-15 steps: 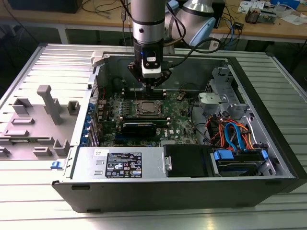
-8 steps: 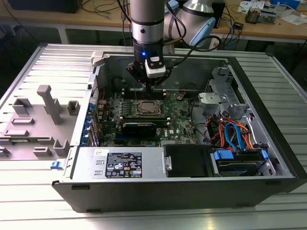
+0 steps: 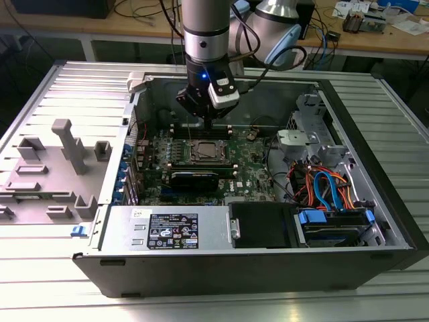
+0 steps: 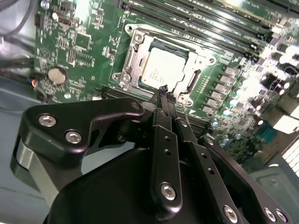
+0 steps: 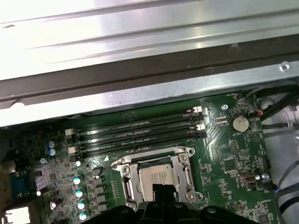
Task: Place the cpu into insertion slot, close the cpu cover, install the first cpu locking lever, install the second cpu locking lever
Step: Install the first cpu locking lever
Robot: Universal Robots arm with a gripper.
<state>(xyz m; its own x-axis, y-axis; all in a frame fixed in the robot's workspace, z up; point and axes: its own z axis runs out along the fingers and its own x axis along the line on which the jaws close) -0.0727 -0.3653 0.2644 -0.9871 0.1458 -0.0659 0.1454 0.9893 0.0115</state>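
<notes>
Two steps look done: the cpu (image 4: 163,70) sits in the insertion slot (image 4: 122,78) just ahead of my gripper (image 4: 164,91), jaws together and empty, cpu cover (image 4: 194,78) down; whether it is latched I cannot tell.

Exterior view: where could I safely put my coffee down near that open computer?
The ribbed table is bare in front of the computer case and on the exterior view's right of it. Grey fixture blocks crowd the view's left; cables and the gripper crowd inside.
</notes>
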